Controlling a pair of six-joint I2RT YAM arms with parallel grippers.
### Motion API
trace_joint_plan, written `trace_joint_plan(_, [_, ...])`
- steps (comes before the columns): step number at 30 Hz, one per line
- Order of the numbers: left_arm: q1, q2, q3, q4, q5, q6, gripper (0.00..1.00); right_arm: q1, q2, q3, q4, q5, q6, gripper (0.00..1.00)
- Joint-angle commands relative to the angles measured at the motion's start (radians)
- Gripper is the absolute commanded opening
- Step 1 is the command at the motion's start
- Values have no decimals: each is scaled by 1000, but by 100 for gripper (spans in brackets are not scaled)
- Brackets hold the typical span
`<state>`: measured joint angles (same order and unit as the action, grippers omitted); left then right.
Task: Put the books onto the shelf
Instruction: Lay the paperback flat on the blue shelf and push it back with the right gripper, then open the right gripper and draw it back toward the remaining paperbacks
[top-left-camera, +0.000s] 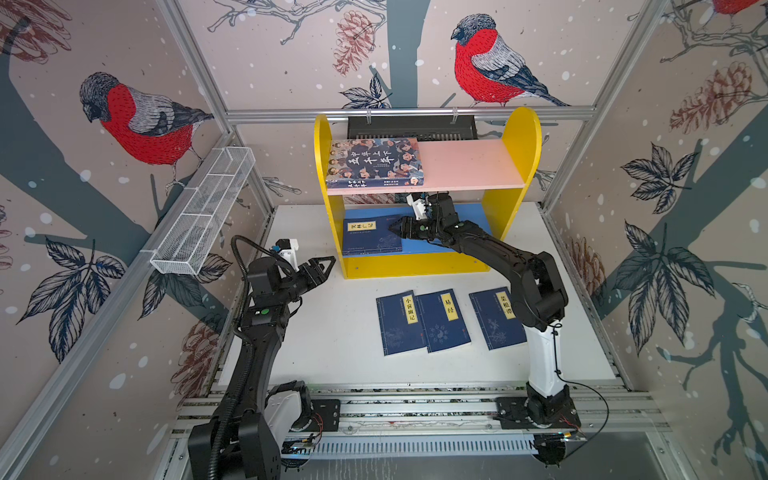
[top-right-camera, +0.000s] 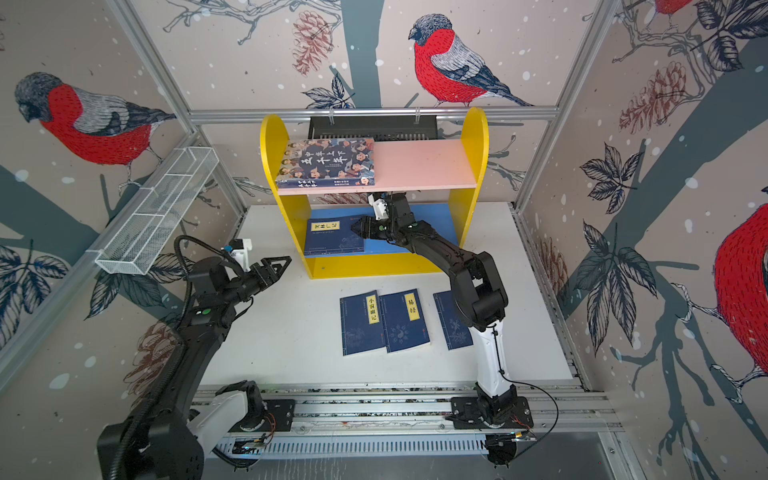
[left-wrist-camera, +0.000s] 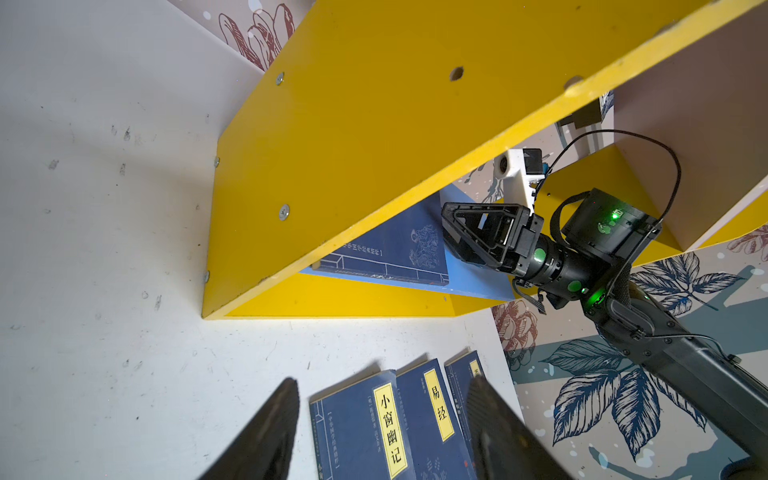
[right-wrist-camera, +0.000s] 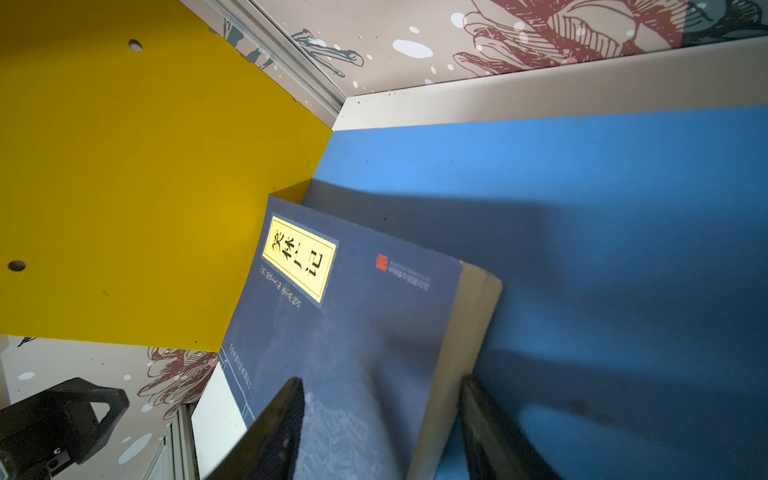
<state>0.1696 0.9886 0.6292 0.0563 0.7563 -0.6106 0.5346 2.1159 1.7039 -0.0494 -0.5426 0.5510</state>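
Navy paperback (right-wrist-camera: 353, 332) lying on the shelf (top-left-camera: 521, 141), on its blue board (right-wrist-camera: 582, 166), just ahead of my parted, empty right jaws (probably light, limp, slick: pinch beside the spine); left jaws likewise parted, empty.

- The shelf (top-left-camera: 521, 137) stands at the back of the worktop (top-left-camera: 332, 332).
- The thick book (top-left-camera: 374, 162) lies on its upper board (top-left-camera: 465, 166), at the left end.
- One thin book (top-left-camera: 370, 237) lies on the lower board (top-left-camera: 478, 214), also at the left.
- Three thin books (top-left-camera: 442, 322) lie in a row on the worktop — before the shelf.

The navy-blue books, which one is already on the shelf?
The navy-blue book lying flat on the shelf's blue lower board; the other three lie on the white table in front.
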Motion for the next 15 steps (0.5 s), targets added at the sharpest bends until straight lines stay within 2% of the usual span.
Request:
trace_joint_plan(1, [4, -7, 1, 8, -5, 11, 65, 7, -3, -31, -168, 26, 39, 63])
trace_joint_plan(11, [4, -8, 1, 0, -17, 21, 65, 4, -58, -84, -158, 73, 55, 66])
trace_joint_plan(15, [4, -12, 5, -16, -30, 37, 65, -16, -82, -115, -128, 131, 72, 67])
